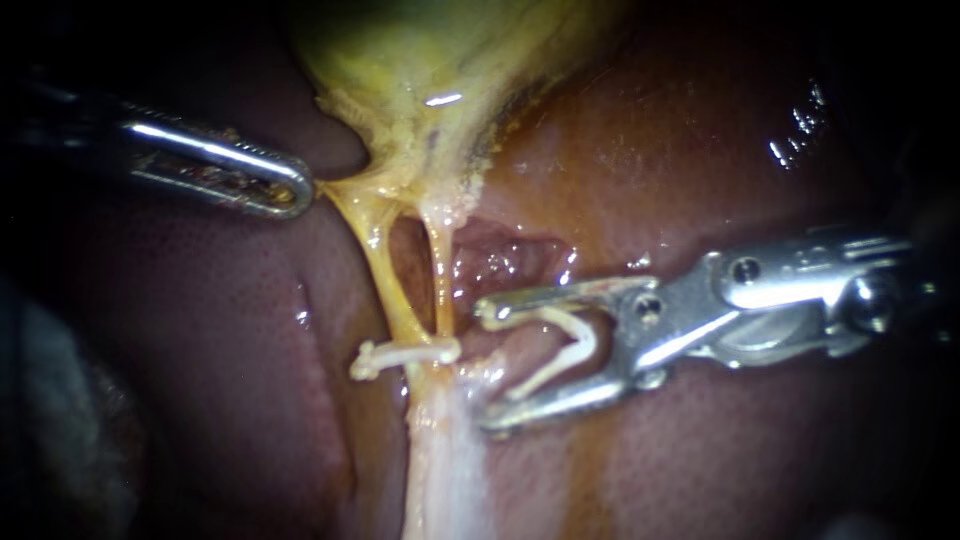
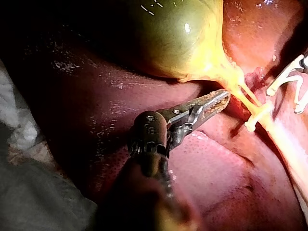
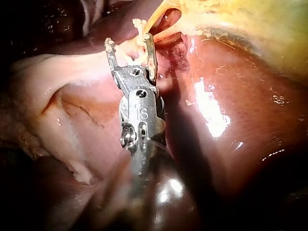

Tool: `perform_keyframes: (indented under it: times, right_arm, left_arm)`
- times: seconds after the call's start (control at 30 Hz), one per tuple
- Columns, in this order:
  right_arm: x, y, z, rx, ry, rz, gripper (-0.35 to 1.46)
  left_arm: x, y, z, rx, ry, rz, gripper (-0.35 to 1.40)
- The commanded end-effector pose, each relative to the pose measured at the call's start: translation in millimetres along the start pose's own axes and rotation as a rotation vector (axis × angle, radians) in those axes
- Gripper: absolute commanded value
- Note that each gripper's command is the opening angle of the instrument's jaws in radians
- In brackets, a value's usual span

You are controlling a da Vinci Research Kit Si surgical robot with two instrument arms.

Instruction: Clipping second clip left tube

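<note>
in the endoscope view the yellow-green gallbladder (image 1: 430, 50) hangs at the far middle over the dark red liver (image 1: 700, 120). from its neck two thin yellow tubes run toward the near side, drawing together as they go. these are the left tube (image 1: 385, 280) and the right tube (image 1: 440, 280). a white placed clip (image 1: 405, 352) lies crosswise where the two meet, its left end sticking out past the left tube. nearer than that, a pale glistening strand (image 1: 440, 460) carries on to the near edge. the left instrument (image 1: 300, 190) comes in from the left. its claw is closed flat on yellow tissue at the gallbladder's neck, and that tissue is stretched leftward to the tip. the left wrist view shows the same grip, with the claw's tip (image 2: 224, 98) pressed into the yellow tissue just beside the start of the tubes. the right instrument (image 1: 488, 365) reaches in from the right. its claw stands spread wide, and a white loaded clip (image 1: 588, 340) sits inside it, v-shaped, each leg lying against one half of the claw. the claw's tips lie just right of the tubes and of the placed clip. they are close to the right tube but around neither tube, and the left tube lies beyond it, further left. in the right wrist view the spread claw (image 3: 130, 42) points at the pale tissue next to the tubes.
</note>
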Motion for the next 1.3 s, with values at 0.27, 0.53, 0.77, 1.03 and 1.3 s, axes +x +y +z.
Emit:
perform_keyframes:
  times: [0.27,0.53,0.77,1.03,1.3]
  right_arm:
    - [-0.6,1.6,2.4,-0.014,-0.001,0.088,0.47]
    - [-3.9,2.5,4.1,-0.021,-0.006,0.146,0.49]
    - [-5.4,3.5,4.8,-0.019,-0.01,0.168,0.49]
    - [-4.7,4.9,7.1,0.031,0.016,0.187,0.48]
    - [-3.5,3.9,8.8,0.083,0.06,0.194,0.47]
  left_arm:
    - [0.0,0.0,0.2,0.003,0.001,0.0,-0.35]
    - [-0.1,0.1,0.4,0.004,0.001,0.0,-0.35]
    - [-0.1,0.1,0.4,0.004,0.002,0.0,-0.35]
    - [-0.1,0.1,0.7,0.008,0.004,0.0,-0.35]
    - [-0.1,0.2,0.7,0.009,0.004,0.0,-0.35]
